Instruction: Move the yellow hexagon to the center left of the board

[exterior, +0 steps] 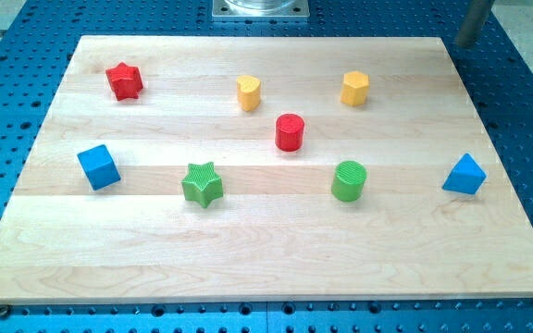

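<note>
The yellow hexagon (355, 89) stands on the wooden board (266, 250), in the upper right part. My rod enters at the view's top right corner, and my tip (464, 44) sits just off the board's top right corner, over the blue perforated table. The tip is up and to the right of the yellow hexagon, well apart from it and touching no block.
A yellow heart (248, 92) lies left of the hexagon, with a red cylinder (290, 132) below and between them. A red star (125, 80) is at the upper left and a blue cube (98, 167) at center left. Along the lower row are a green star (203, 183), a green cylinder (348, 180) and a blue triangular block (464, 175).
</note>
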